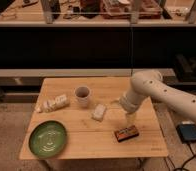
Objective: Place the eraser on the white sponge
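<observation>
The eraser [126,133], a dark flat block with an orange-red label, lies on the wooden table [91,145] near its front right. The white sponge [99,111] lies near the table's middle, left of and behind the eraser. My gripper [128,119] hangs from the white arm [156,92], which reaches in from the right. It points down, well above the eraser and to the right of the sponge. It holds nothing that I can see.
A white cup [82,96] stands behind the sponge. A longer lumpy white thing [52,104] lies at the left. A green plate [48,138] sits at the front left. A dark device [190,132] lies on the floor to the right.
</observation>
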Robot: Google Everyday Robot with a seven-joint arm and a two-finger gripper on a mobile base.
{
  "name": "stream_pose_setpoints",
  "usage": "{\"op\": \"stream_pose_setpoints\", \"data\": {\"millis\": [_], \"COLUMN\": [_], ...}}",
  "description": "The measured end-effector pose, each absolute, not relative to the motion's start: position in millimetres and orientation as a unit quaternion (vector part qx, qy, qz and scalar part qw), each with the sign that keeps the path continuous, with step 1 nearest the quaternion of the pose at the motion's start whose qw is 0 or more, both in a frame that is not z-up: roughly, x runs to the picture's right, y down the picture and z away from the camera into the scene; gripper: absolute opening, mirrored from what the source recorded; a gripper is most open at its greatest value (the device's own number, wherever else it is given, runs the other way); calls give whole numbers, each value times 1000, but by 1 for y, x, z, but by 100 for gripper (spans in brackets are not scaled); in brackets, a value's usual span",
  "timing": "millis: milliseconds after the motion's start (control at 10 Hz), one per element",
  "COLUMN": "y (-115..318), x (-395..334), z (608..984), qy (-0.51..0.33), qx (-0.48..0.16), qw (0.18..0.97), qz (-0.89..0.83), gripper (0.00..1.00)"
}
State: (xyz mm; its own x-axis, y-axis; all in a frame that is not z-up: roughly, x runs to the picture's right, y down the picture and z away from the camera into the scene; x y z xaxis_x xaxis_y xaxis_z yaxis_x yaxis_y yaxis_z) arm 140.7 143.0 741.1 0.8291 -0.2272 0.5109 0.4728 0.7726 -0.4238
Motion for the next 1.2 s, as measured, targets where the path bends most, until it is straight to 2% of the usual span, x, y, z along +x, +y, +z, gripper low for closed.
{"op": "stream_pose_setpoints", "data": {"millis": [400, 700, 1200], "y": [194, 199, 218], "x": [182, 199, 207], "z": [766, 774, 811], "qy": [-225, -237, -273], "qx": [-273, -262, -274], "qw": [925, 929, 919], "qz": [-138, -106, -68], "gripper": [80, 80, 80]}}
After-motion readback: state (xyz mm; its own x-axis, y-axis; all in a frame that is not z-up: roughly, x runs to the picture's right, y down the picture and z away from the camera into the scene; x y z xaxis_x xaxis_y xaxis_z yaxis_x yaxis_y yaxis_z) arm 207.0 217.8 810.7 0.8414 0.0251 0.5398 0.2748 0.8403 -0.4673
